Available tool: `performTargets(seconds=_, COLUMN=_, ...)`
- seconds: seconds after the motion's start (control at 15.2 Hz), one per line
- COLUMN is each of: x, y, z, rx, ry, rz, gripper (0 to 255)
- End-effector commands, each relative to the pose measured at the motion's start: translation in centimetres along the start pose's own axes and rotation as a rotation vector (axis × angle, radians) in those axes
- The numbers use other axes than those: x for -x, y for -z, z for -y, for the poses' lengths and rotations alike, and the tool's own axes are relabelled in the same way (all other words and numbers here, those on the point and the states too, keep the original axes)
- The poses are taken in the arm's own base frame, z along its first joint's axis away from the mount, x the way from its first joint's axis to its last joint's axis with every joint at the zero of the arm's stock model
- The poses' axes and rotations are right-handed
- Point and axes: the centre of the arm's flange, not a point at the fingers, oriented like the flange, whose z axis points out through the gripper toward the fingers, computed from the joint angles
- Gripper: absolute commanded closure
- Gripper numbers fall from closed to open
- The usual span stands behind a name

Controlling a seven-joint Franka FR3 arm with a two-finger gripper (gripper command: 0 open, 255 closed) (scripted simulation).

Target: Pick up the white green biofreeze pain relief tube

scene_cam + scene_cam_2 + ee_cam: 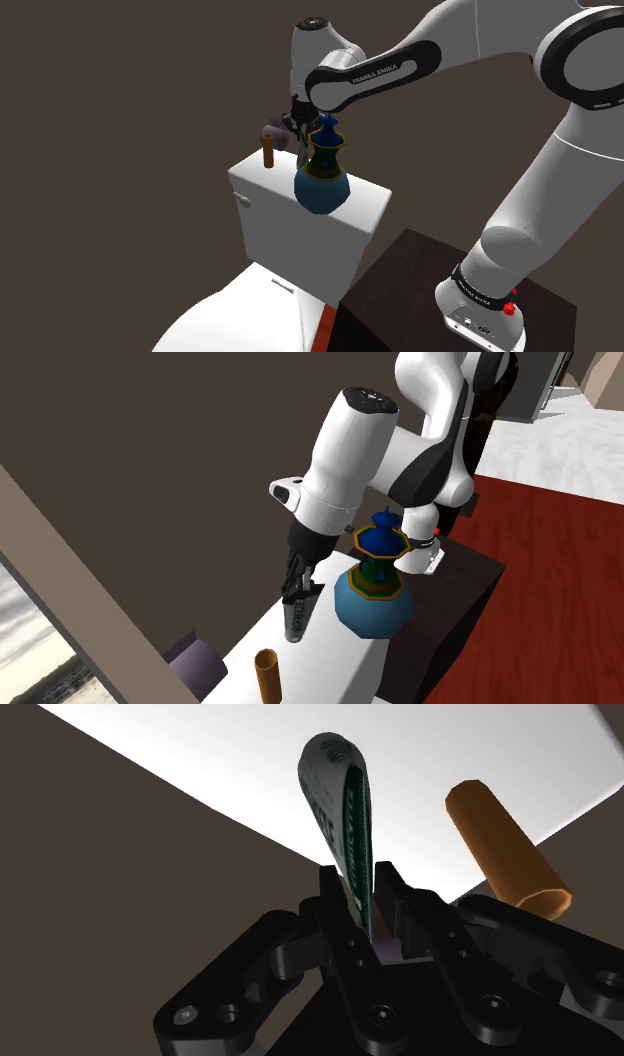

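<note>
The white and green tube (338,804) is clasped by one end between my gripper's fingers (335,889) and points away from the hand. In the second exterior view the tube (297,617) hangs nearly straight down from the gripper (301,590), its lower end close above the white toilet tank lid (325,657). In the shoulder view the gripper (296,125) sits above the tank's far edge, just behind the blue vase (322,175). The gripper (365,894) is shut on the tube.
An upright orange cylinder (268,150) stands on the tank lid (262,183) towards the shoulder view's left, with a purple object (270,130) behind it. The blue vase (374,587) stands close beside the gripper. The toilet seat (240,315) lies below, with my dark stand (400,290) beside it.
</note>
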Motion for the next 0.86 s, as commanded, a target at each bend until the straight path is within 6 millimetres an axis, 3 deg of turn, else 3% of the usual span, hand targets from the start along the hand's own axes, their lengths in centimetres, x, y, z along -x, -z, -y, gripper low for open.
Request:
performTargets(seconds=0.0, x=-0.3, y=0.9, z=0.1, rx=0.001, ry=0.001, rz=0.001, gripper=255)
performTargets(seconds=0.66, x=-2.0, y=5.9, z=-0.1, rx=0.001, ry=0.001, rz=0.001, gripper=255)
performTargets(seconds=0.79, x=-2.0, y=5.9, z=-0.1, rx=0.001, ry=0.001, rz=0.001, gripper=255)
